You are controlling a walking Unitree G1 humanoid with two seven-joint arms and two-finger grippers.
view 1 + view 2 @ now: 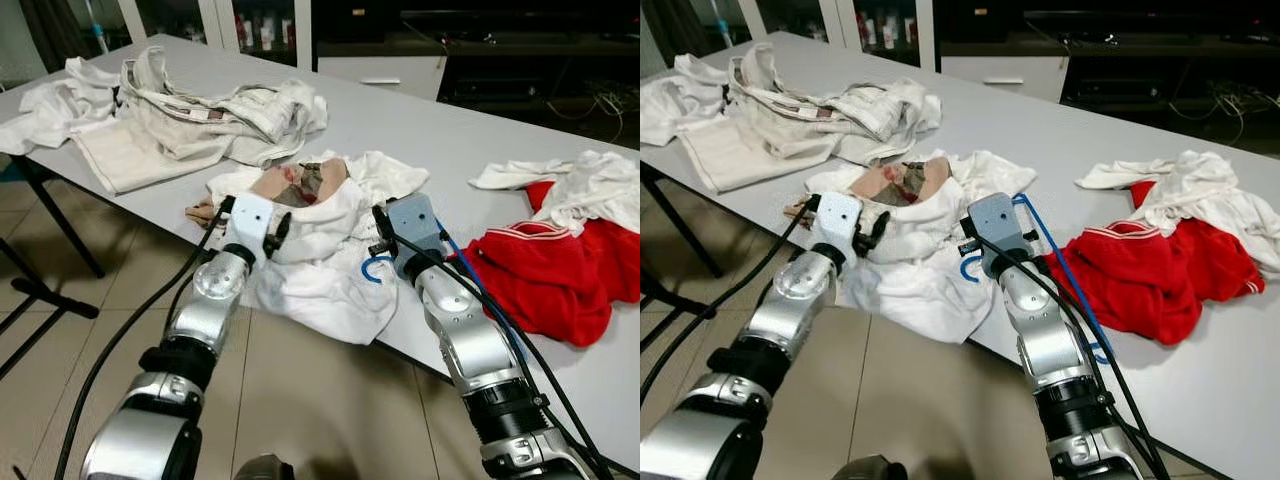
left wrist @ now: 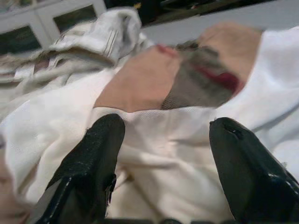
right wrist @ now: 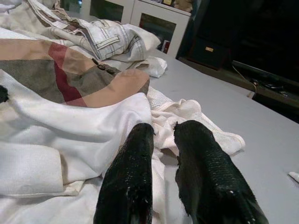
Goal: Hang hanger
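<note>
At the table's point(image 1: 420, 130) near edge we have the left gripper point(image 2: 163, 154) wide open over the white garment point(image 1: 320, 270), right gripper point(image 3: 163, 140) nearly closed, empty, beside the blue hanger point(image 1: 1040, 250): thin, stiff, light, likely slippery, best gripped at its hook

One grey table point(image 1: 420, 130), one blue hanger point(image 1: 1055, 262), one red garment point(image 1: 560, 275), several white and beige clothes in three heaps, two grippers.

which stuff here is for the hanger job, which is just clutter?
Job:
blue hanger
white garment with the plaid lining
left claw, open at the garment
right claw, nearly closed, near its edge

Clutter:
red garment
beige clothes pile
white cloth by the red one
</note>
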